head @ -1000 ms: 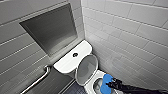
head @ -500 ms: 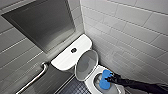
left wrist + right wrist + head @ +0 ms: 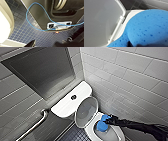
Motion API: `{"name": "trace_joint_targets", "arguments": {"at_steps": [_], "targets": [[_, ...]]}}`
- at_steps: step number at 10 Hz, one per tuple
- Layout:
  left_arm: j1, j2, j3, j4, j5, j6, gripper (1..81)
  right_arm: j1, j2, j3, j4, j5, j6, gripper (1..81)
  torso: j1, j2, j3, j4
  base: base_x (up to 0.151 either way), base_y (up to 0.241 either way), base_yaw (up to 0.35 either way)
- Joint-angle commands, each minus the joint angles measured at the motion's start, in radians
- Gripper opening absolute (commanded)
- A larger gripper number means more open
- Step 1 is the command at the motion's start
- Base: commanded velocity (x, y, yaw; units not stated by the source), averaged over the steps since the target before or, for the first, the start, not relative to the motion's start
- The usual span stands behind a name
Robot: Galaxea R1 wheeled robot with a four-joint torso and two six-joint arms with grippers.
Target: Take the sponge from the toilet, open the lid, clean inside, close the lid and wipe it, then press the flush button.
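Has carried the sponge (image 3: 102,125) a little further back in the bowl (image 3: 117,135) than a second ago, closer to the hinge. Reaches in from the right with the black right arm (image 3: 142,125). Holds the blue sponge clamped in the right gripper (image 3: 110,121), low inside the toilet (image 3: 62,108), at the rear of the bowl's opening. Cannot tell whether the foam touches the ceramic.

From the right wrist: pitted blue foam up close, just in front of the white hinge rod (image 3: 119,23) and the grey underside of the lid (image 3: 100,21).

From the left wrist: dark blue floor tiles (image 3: 25,31), a thin blue cable (image 3: 32,11) looping across a dark part of the robot, a small orange light below it. The left gripper (image 3: 48,45) stands open.

Just behind the sponge, lid up, leaning back against the tank (image 3: 83,90). On the flat tank top, a round dark flush button (image 3: 73,97), untouched. Left of the toilet, a metal grab bar (image 3: 35,125) running along the wall. Above and behind, a large steel panel (image 3: 42,72) set into pale tiles. To the right, a tiled wall (image 3: 130,77) meeting it at the corner.
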Motion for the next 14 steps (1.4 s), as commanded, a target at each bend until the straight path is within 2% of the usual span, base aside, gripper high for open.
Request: {"name": "trace_joint_targets", "arguments": {"at_steps": [1,6,7,11,13,14], "targets": [[0.037,-0.007,-0.006,-0.012,0.094,0.000,81.1,0.135,0.037,-0.047,-0.026,-0.036,-0.008,1.0,0.000,0.000,0.000,0.000,0.000,0.000,0.000],[0.038,-0.004,-0.002,-0.010,0.094,0.000,81.1,0.186,0.056,-0.072,-0.028,-0.076,-0.005,1.0,0.000,0.000,0.000,0.000,0.000,0.000,0.000],[0.038,-0.004,-0.002,-0.010,0.094,0.000,81.1,0.186,0.054,-0.073,-0.026,-0.111,-0.005,1.0,0.000,0.000,0.000,0.000,0.000,0.000,0.000],[0.032,-0.001,0.000,-0.010,0.094,0.000,81.1,0.215,0.060,-0.082,-0.032,-0.122,-0.005,1.0,0.000,0.000,-0.001,0.000,0.000,0.000,0.000],[0.032,-0.003,-0.002,-0.010,0.094,0.000,81.1,0.228,0.094,-0.099,-0.077,-0.167,-0.015,1.0,0.000,0.000,-0.001,0.000,0.000,0.000,0.000],[0.032,-0.003,0.000,-0.010,0.094,0.000,81.1,0.228,0.099,-0.098,-0.132,-0.216,-0.016,1.0,0.000,0.000,-0.001,0.000,0.000,0.000,0.000]]}}
